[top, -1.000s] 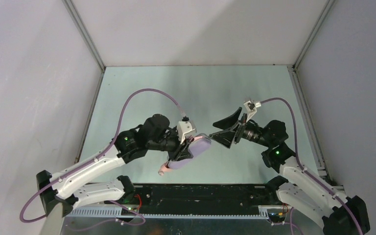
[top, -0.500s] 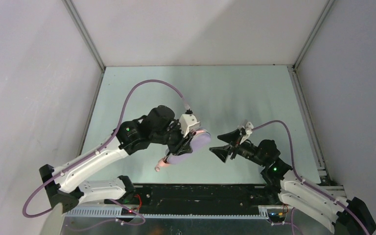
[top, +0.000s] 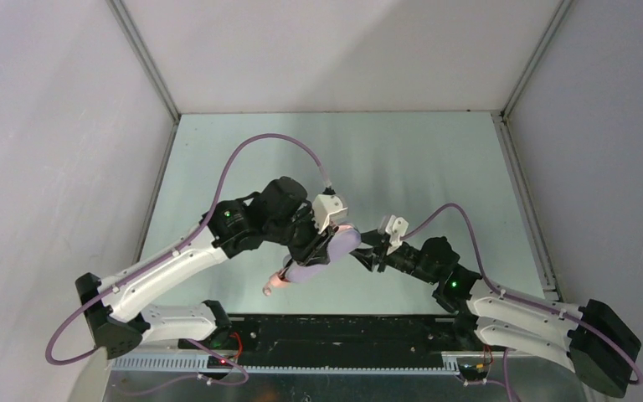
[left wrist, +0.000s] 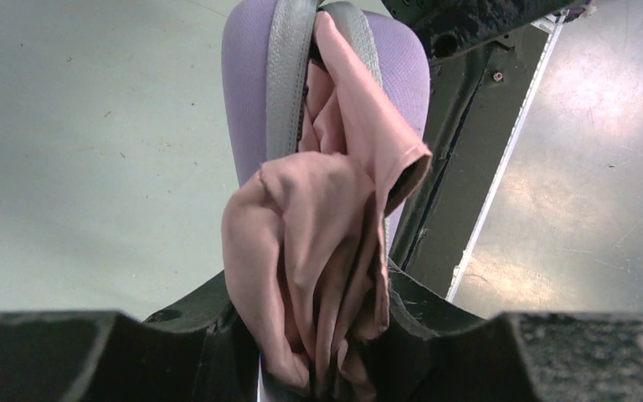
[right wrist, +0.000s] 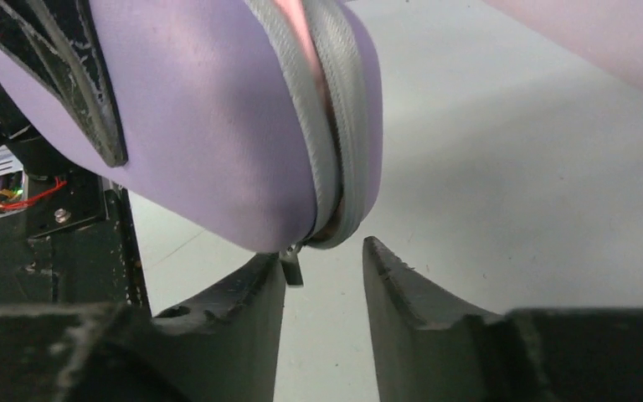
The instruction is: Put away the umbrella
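The umbrella [left wrist: 318, 226] is a bundle of salmon-pink fabric bulging out of a lilac case [left wrist: 247, 92] with a grey zipper band. My left gripper [left wrist: 310, 293] is shut on the fabric, holding umbrella and case above the table. From above, the pink handle [top: 273, 286] sticks out at the case's [top: 341, 244] lower left end, with the left gripper [top: 311, 243] across its middle. My right gripper [top: 367, 251] is at the case's right end. Its jaws [right wrist: 325, 255] stand apart just under the case's [right wrist: 218, 142] rounded end. The small metal zipper pull [right wrist: 291, 270] hangs against the left finger.
The pale green table [top: 402, 159] is walled in by grey panels on three sides. A black rail [top: 343, 331] with the arm bases runs along the near edge. Purple cables [top: 251, 151] arc over both arms.
My right arm has swung left and down to the case's end, and its jaws have narrowed from wide open. The left arm has shifted slightly up and right with its load.
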Robot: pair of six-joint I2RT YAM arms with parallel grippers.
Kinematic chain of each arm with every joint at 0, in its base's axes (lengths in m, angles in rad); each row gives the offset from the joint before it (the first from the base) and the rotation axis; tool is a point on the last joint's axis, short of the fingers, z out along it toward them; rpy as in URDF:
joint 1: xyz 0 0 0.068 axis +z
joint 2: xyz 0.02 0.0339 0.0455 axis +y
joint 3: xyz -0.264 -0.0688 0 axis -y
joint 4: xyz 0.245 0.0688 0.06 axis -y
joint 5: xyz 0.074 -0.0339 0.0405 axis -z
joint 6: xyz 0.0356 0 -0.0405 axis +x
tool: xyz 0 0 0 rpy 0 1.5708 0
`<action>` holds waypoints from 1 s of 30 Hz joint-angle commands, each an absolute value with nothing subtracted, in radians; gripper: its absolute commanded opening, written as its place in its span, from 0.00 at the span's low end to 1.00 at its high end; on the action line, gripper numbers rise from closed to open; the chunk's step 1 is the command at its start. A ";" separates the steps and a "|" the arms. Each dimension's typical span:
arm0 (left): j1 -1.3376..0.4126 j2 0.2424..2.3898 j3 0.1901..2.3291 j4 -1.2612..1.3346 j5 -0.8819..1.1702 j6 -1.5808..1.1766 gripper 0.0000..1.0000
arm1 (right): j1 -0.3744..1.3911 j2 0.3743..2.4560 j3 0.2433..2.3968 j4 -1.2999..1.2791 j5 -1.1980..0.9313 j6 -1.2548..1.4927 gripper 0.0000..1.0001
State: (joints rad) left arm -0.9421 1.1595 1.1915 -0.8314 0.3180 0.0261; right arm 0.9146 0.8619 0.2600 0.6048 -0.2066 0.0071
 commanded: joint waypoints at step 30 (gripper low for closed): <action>-0.940 1.180 1.285 -0.916 0.234 0.017 0.00 | 0.741 0.634 0.256 0.499 0.046 0.291 0.25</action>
